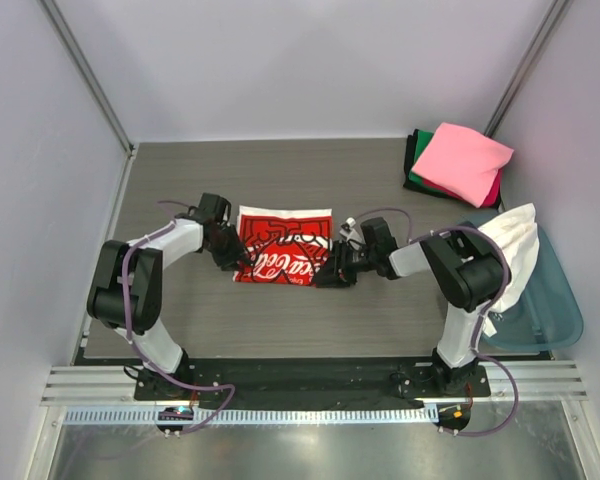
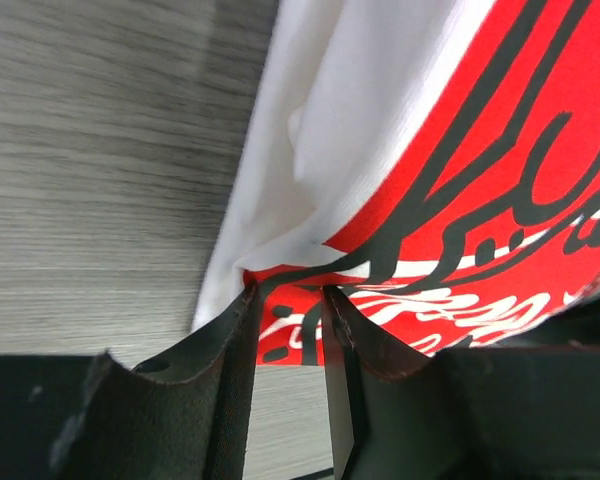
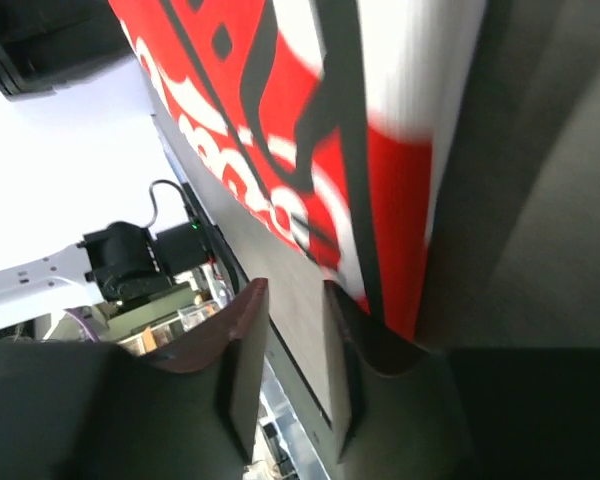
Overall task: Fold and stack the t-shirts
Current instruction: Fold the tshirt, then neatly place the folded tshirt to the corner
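Note:
The red t-shirt with white Coca-Cola script lies partly folded on the middle of the table, a white strip along its far edge. My left gripper is at its near left corner, jaws apart, the shirt's edge right at the fingertips. My right gripper is at the near right corner, jaws apart, with table showing between them and the shirt's corner beside one finger. A pink shirt tops a folded stack at the back right. A cream-white shirt hangs over the tub.
The stack under the pink shirt shows green, black and red cloth. The teal plastic tub sits at the table's right edge beside my right arm. Grey walls enclose the table on three sides.

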{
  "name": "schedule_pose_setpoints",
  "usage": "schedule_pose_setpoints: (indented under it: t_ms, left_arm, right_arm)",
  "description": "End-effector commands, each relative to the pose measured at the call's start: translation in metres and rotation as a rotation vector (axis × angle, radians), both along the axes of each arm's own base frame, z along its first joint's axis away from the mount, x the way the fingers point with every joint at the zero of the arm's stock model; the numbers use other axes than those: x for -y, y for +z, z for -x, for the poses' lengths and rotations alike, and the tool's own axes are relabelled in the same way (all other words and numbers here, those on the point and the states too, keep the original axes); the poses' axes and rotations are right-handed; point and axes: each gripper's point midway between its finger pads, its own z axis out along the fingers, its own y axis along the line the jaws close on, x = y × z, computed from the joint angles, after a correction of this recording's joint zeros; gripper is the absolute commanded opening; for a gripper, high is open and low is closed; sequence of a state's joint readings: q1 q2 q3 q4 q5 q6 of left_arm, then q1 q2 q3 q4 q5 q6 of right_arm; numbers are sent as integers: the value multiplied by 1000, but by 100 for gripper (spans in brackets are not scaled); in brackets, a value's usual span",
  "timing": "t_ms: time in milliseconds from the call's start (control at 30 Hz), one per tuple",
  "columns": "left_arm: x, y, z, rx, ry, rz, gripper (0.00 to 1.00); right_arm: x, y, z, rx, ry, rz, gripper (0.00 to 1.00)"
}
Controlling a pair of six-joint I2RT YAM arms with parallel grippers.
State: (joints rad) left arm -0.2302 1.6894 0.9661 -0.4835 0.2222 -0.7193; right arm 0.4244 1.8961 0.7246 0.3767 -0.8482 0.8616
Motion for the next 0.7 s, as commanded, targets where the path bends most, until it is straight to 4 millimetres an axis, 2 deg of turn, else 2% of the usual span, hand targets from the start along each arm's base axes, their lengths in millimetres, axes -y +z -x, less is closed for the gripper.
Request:
schedule_pose_setpoints:
  t_ms: [0,33,67,133,167,200,233,267,333,367,433,467,500,533,567,600,633,667]
  left_arm:
    - [-30,6,-17,54,10,-166,33]
    - [-28,19,-20,66,0,-177,33]
    - [-29,30,-22,89,-17,-198,35]
    - [-28,57,-19,118,-46,-218,43]
    - [-30,79,-30,172,-41,-241,51]
    - [-31,92,-30,196,-65,-254,54]
    - [-38,107,-23,199,-71,-285,57]
    - [-39,125,-25,235,-73,-293,60]
    - [-50,147,-13,267,-86,-333,62]
    - [-53,153,-8,277,-93,-342,62]
    - [-58,154,9,274,-115,-351,62]
    - [-58,161,18,302,-120,-332,62]
    - [-60,152,30,288,-126,-328,61]
    - [-60,149,38,290,-134,-314,61]
    - [-58,147,44,300,-137,-300,61]
    - [-55,155,51,351,-137,-266,61]
    - [-58,141,62,326,-138,-263,61]
    - [-58,140,67,341,-132,-257,61]
  right_arm:
    - [35,-31,31,-79,-34,211,37]
    - [42,-32,41,-89,-9,264,43]
    - [42,-13,31,-17,-18,287,47]
    - [49,3,34,-6,-7,332,58]
    - [48,18,23,49,-9,341,61]
    - [52,33,15,105,-33,363,66]
    - [54,41,15,105,-33,383,68]
    - [52,56,5,156,-35,379,70]
    - [56,71,-6,202,-59,387,79]
    - [54,84,-17,240,-71,377,82]
    - [58,86,-32,253,-85,386,86]
    - [56,97,-46,284,-96,373,87]
    - [56,98,-54,302,-90,378,87]
    - [59,86,-65,275,-96,401,87]
    - [56,95,-80,305,-103,392,87]
    - [56,93,-89,304,-102,393,87]
    - [58,91,-98,304,-106,394,87]
    - [55,87,-114,302,-105,392,87]
